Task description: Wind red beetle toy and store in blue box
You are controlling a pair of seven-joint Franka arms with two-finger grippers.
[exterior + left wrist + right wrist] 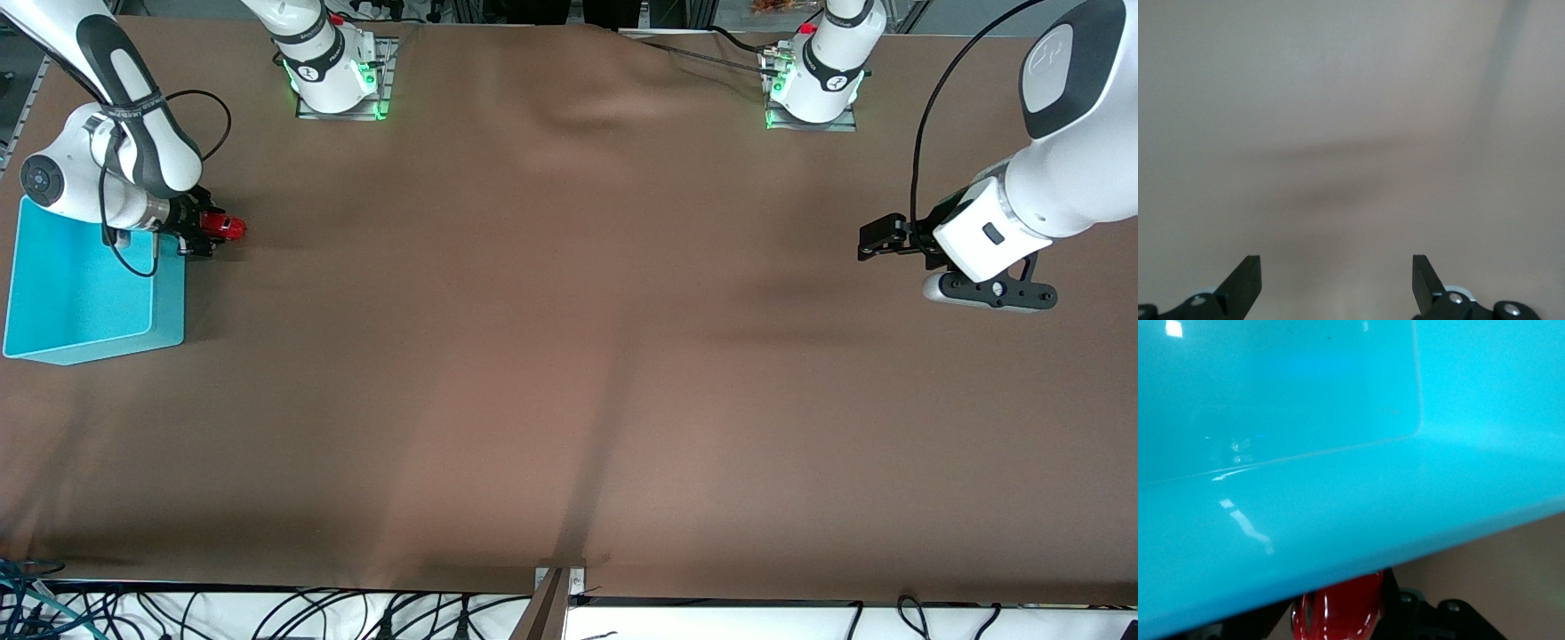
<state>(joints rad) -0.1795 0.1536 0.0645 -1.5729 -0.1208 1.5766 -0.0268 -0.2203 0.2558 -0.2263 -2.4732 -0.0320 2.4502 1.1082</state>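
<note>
The brown worktop (569, 356) holds the blue box (80, 302) at the right arm's end. Just beside the box, the right gripper (203, 233) is clamped on the red beetle toy (222, 228). The toy looks tiny, light, hard and slippery, so holding its sides seems best. The left gripper (876, 238) waits well apart from the box, fingers apart.

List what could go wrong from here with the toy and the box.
1. The right gripper has the red toy beside the blue box, just outside its wall. Carried across low, the toy could knock the rim.
2. Only part of the toy shows between the fingers, so the grip may be shallow and it could slip out.
3. The left gripper waits open over bare table at its own end, too far off to catch a drop.
</note>
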